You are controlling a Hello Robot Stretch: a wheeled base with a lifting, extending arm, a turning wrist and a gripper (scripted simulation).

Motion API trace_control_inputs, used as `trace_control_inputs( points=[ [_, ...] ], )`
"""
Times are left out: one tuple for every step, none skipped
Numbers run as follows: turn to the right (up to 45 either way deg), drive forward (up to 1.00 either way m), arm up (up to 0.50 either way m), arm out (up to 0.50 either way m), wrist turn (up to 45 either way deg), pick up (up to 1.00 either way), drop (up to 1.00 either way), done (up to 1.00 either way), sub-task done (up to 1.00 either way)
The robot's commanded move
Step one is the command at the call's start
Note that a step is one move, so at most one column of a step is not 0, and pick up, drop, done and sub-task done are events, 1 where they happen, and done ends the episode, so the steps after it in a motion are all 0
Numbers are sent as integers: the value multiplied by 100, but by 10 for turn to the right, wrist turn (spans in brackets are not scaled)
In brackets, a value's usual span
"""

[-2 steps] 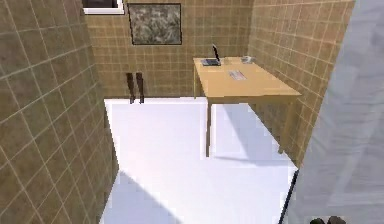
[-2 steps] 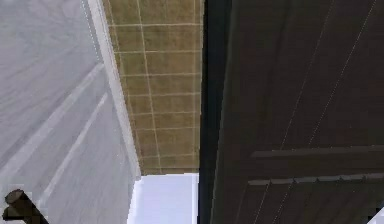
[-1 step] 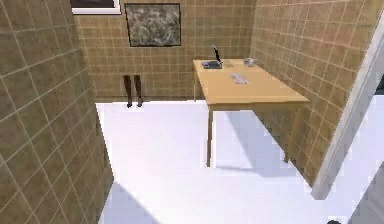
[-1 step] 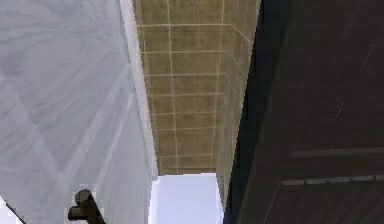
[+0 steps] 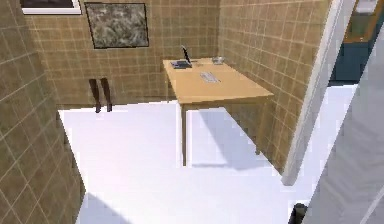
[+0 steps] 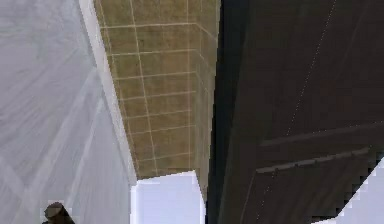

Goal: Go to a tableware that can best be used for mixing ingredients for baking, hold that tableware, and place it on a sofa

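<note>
Gripper state cannot be told, whether apart, together or on anything. In the arm side view, a small dark rounded thing (image 6: 54, 212) lies at the bottom edge, beside a patch of white floor (image 6: 168, 198); behind stand a tan tiled wall (image 6: 165, 90) and a dark panelled door (image 6: 300, 110). In the forward view, white floor (image 5: 130, 150) leads to a wooden table (image 5: 225, 95) set against the tiled wall on the right. Several small things (image 5: 182, 63) lie at the table's far end; whether one is the bowl cannot be told. Beyond, two dark legs (image 5: 100, 93) stand at the far wall under a framed picture (image 5: 117, 25).
</note>
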Motion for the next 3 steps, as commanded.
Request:
trace_control_inputs(
  points=[
    [0, 60, 0, 0, 0, 0, 0, 0, 0],
    [450, 0, 0, 0, 0, 0, 0, 0, 0],
    [240, 0, 0, 0, 0, 0, 0, 0, 0]
  ],
)
